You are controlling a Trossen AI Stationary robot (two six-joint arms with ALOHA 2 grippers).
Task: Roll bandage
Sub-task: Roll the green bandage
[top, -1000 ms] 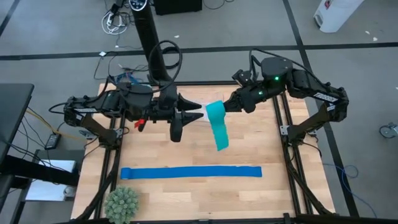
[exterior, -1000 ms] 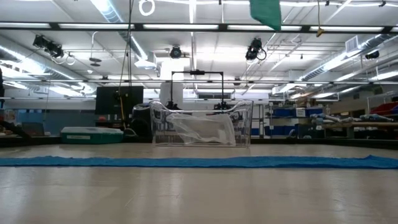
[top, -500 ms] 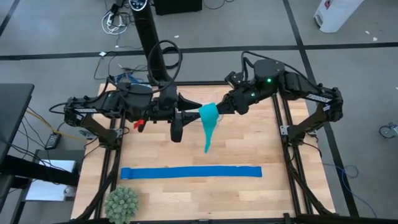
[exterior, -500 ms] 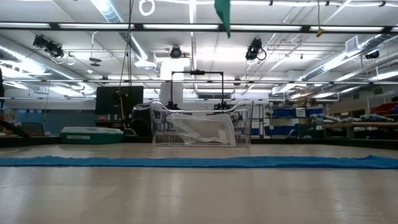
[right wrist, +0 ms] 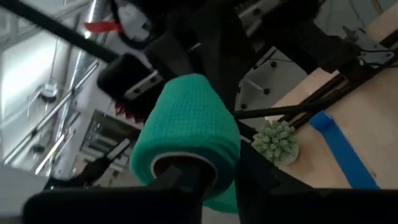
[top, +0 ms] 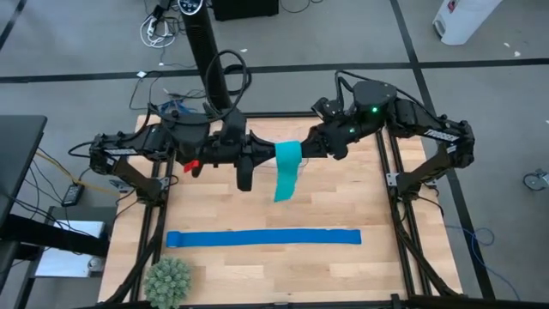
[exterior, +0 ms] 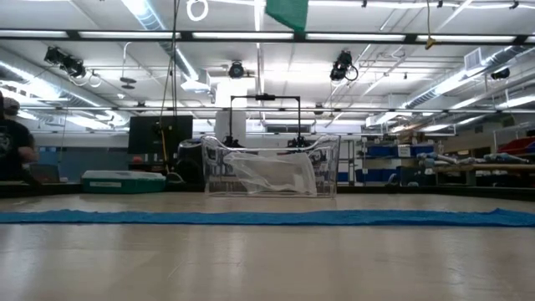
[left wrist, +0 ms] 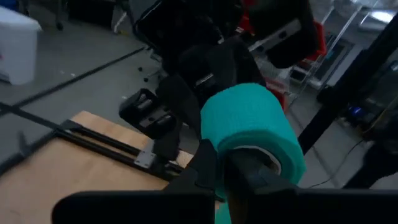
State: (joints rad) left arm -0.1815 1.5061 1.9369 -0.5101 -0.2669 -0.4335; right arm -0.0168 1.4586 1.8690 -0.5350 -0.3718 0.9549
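The bandage (top: 287, 156) is a teal roll held high above the table between my two grippers, its loose tail (top: 283, 184) hanging down; the tail's end (exterior: 288, 12) shows at the top of the low view. My left gripper (top: 266, 157) comes at the roll level from the table's left and is shut on it. My right gripper (top: 309, 148) meets the roll (right wrist: 186, 130) from the right. It is open, one finger (right wrist: 186, 180) in the hollow and one (right wrist: 261, 180) outside the wall. My left gripper holds the roll's left end (left wrist: 217, 168), with one finger (left wrist: 249, 171) in the roll's hollow and the other (left wrist: 200, 171) outside, the wound wall pinched between them. The fingers lie level, along the roll's axis. The roll is lifted clear, its tail hanging slack below.
A royal-blue strip (top: 263, 238) lies flat across the near part of the table. A small green plant (top: 167, 281) stands at the near left corner. A clear bin stands on the far part of the table, and beyond the far edge stands a person (exterior: 12, 142) at the left.
My left gripper has shut on the roll's left end. My right gripper has carried the roll a little toward the table's left. The hanging tail has swung from the right to straight below the roll, twisting narrow and then turning flat again.
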